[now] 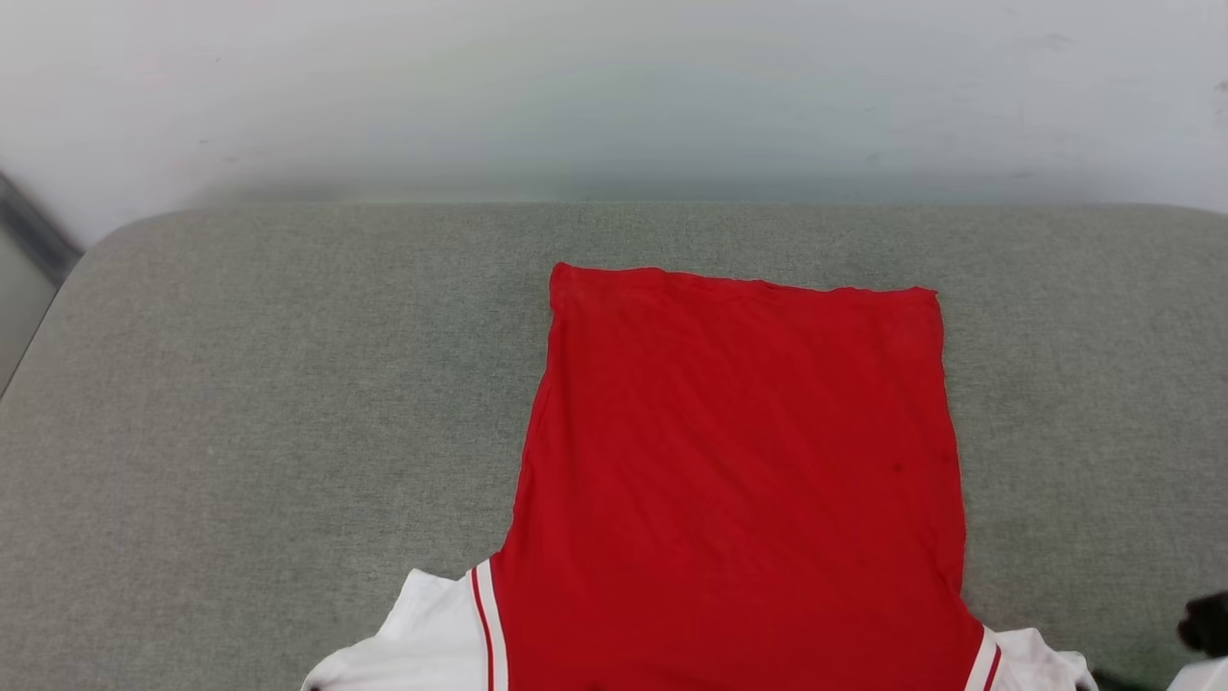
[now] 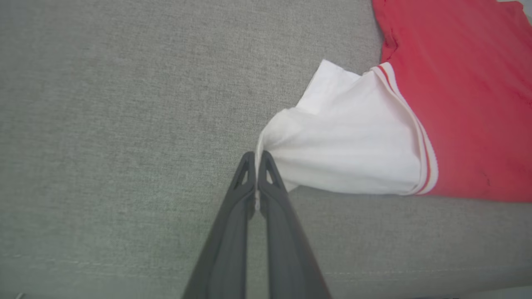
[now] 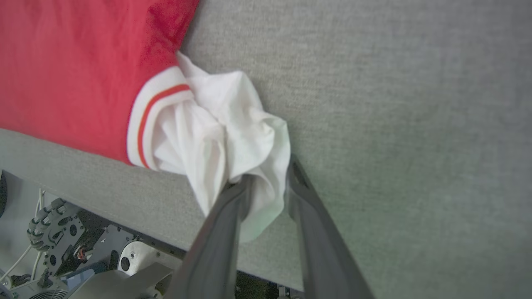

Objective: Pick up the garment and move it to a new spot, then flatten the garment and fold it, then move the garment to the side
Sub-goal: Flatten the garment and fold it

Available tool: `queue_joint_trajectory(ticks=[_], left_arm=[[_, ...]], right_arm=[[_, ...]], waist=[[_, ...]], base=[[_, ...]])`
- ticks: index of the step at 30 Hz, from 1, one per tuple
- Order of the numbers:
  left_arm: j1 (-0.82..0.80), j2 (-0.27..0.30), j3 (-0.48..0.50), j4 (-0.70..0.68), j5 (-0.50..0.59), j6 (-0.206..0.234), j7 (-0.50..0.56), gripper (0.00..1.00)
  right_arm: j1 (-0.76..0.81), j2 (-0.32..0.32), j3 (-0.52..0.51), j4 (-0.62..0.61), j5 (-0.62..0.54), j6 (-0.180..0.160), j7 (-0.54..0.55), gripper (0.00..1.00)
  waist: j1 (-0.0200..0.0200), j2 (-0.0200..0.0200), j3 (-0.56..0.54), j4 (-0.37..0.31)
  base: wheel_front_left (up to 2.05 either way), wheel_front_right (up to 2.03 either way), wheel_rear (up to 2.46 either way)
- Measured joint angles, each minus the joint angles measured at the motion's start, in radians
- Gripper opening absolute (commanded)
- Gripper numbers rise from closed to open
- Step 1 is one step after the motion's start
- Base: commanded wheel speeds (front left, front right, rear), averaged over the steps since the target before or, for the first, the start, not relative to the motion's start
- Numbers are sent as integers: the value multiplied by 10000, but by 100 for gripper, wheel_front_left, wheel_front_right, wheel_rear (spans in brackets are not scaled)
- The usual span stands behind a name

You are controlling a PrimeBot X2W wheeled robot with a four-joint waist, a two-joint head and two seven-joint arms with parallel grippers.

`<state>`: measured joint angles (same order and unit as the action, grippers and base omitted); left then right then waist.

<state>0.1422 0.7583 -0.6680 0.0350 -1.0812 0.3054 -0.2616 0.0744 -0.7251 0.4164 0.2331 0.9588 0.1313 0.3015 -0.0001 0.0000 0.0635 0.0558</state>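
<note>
I see the garment (image 1: 739, 461) lying flat and red side up on the grey cushion (image 1: 240, 432), right of centre, hem toward the wall and both white sleeves at the near edge. My left gripper (image 2: 256, 155) is pinched tight on the tip of the left sleeve (image 2: 345, 141). My right gripper (image 3: 269, 170) has its fingers apart, with the bunched right sleeve (image 3: 232, 124) between them.

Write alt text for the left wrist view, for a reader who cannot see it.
The left gripper, its dark fingers shut, pinches the white sleeve of the garment, whose red body lies to the right on a grey fabric surface.
</note>
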Motion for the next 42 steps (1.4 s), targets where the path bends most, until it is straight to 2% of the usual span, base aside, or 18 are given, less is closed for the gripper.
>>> queue_joint_trajectory(ticks=[7,10,13,18,23,26,29,34,40,41,42], left_arm=[[-622,-36,13,-430,562,111,0,0],[-936,-13,48,-700,803,167,0,0],[-1360,15,65,-961,1083,217,8,0],[-2087,-82,23,-1254,1471,213,36,0],[-2835,-326,-75,-1333,1839,115,61,0],[-3261,-568,-171,-1337,2050,27,61,0],[-3684,-867,-259,-1292,2236,-71,59,0],[-4162,-1294,-263,-1078,2422,-228,38,0],[-4253,-1628,-178,-752,2514,-339,25,0],[-4253,-1655,-153,-700,2518,-347,19,0],[-4251,-1670,-121,-662,2527,-387,19,0]], right_arm=[[-933,-280,-2077,-1494,-1005,-4,293,100],[-1986,-506,-2836,-2159,-1492,-4,890,100],[-3454,-686,-3141,-2483,-1893,-4,1879,100],[-5997,-980,-2499,-2276,-2245,-4,4451,100],[-8295,-890,-1569,-1254,-2700,-4,6853,100],[-9198,-700,-1243,-529,-3049,-4,7772,100],[-9828,-360,-1099,105,-3356,-4,8165,100],[-10030,219,-790,1225,-3756,-2,8077,100],[-9912,130,-489,1871,-3664,-23,7708,100],[-9908,115,-435,1902,-3595,-25,7639,77],[-9901,92,-337,1906,-3588,-25,7497,0]], waist=[[0,0,250,118],[1,0,507,213],[1,0,870,343],[3,0,1640,635],[3,0,2563,989],[4,0,3138,1225],[4,0,3707,1479],[4,0,4507,1915],[0,0,4863,2321],[1,0,4840,2323],[1,0,4799,2307]], base=[[0,0,0],[0,0,0],[0,0,0],[0,0,0],[0,0,0],[0,0,0],[0,0,0],[0,0,0],[0,0,0],[0,0,0],[0,0,0]])
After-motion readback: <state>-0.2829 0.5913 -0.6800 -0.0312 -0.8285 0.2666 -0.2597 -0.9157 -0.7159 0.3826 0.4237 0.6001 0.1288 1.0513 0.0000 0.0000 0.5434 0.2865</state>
